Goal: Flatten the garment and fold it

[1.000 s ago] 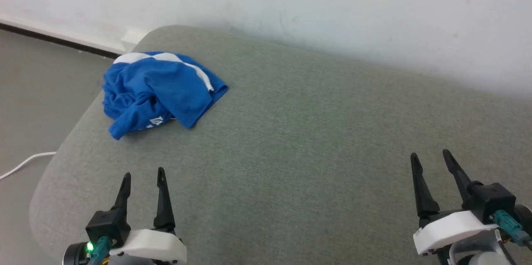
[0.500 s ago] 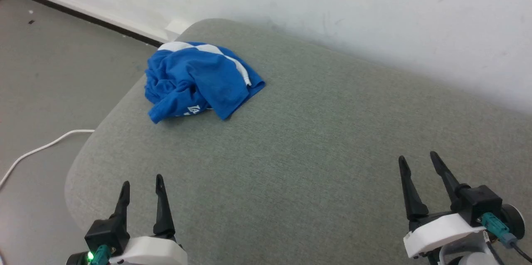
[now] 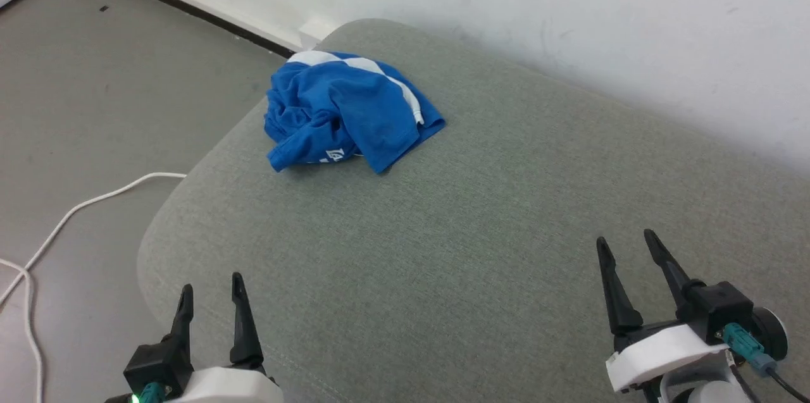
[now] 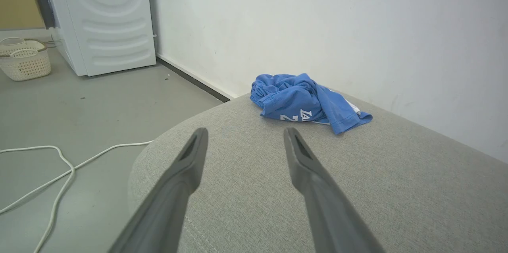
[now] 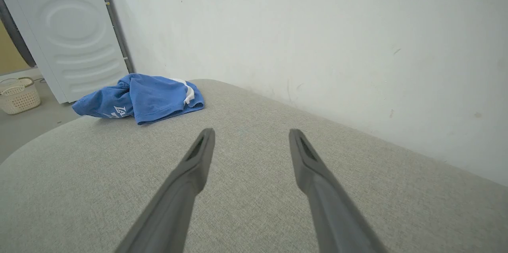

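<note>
Far left, white cable [image 3: 82, 207] lies on grey floor [image 3: 95, 74]. Left gripper [image 3: 211, 283] at lower left: 2 dark fingers spread apart, nothing between them, over near-left edge of grey cushion [image 3: 481, 232]. Garment [image 3: 345, 112] is blue shorts, crumpled in 1 heap at cushion's far-left corner, close to white wall [image 3: 569, 11]. It has a white stripe on the far side and white print partly showing on the near fold, and sits well apart from both grippers. Right gripper [image 3: 624, 238] at lower right: fingers apart too, empty, above bare cushion. Left wrist view: white appliance [image 4: 107, 18] and pale basket [image 4: 24, 58] across the floor.
</note>
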Tool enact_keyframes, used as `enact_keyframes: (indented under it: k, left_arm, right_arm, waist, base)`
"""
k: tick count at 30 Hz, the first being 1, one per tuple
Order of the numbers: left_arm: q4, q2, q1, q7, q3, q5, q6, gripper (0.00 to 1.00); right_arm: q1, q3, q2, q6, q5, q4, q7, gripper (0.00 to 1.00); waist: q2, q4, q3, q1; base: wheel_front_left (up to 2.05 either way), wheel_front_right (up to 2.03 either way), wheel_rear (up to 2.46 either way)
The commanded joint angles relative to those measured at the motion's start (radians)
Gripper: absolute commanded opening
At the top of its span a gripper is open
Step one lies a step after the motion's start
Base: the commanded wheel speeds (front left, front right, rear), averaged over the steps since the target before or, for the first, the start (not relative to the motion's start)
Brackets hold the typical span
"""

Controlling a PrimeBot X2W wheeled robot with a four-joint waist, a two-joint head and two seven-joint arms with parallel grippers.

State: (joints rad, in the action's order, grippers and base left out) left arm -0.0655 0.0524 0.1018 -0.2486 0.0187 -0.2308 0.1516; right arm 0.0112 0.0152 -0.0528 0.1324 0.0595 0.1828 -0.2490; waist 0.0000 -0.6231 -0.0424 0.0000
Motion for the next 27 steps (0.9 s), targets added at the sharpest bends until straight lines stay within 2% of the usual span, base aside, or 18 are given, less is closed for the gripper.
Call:
enact_keyframes:
  k: [1, 15, 19, 23, 27]
  left_arm:
    - [-0.005, -0.002, 0.013, -0.012, 0.001, -0.008, 0.009, 1.0]
    - [-0.002, -0.002, 0.01, -0.013, -0.001, -0.004, 0.006, 1.0]
    - [0.022, -0.002, -0.004, -0.013, -0.002, -0.054, 0.001, 1.0]
    - [0.077, -0.002, -0.056, -0.013, -0.013, -0.107, -0.024, 1.0]
    - [0.125, 0.048, -0.17, 0.026, -0.006, -0.097, -0.059, 1.0]
  right_arm:
    - [0.011, 0.002, 0.003, -0.002, -0.001, 0.006, -0.012, 1.0]
    - [0.015, -0.005, 0.003, -0.002, -0.011, 0.005, -0.013, 1.0]
    - [0.017, -0.011, 0.003, -0.002, -0.01, -0.006, -0.013, 1.0]
    - [0.02, -0.03, 0.003, -0.002, -0.016, -0.024, -0.013, 1.0]
    - [0.025, -0.058, 0.003, -0.002, -0.034, -0.046, -0.013, 1.0]
  waist:
    - [0.0, -0.012, -0.002, 0.0]
    - [0.0, -0.005, -0.006, 0.0]
    - [0.0, -0.003, -0.012, 0.0]
    - [0.0, -0.003, -0.025, 0.0]
    - [0.0, -0.004, -0.047, 0.0]
  base:
    - [0.0, 0.0, 0.0]
    - [0.0, 0.0, 0.0]
    - [0.0, 0.0, 0.0]
    - [0.0, 0.0, 0.0]
    - [0.0, 0.0, 0.0]
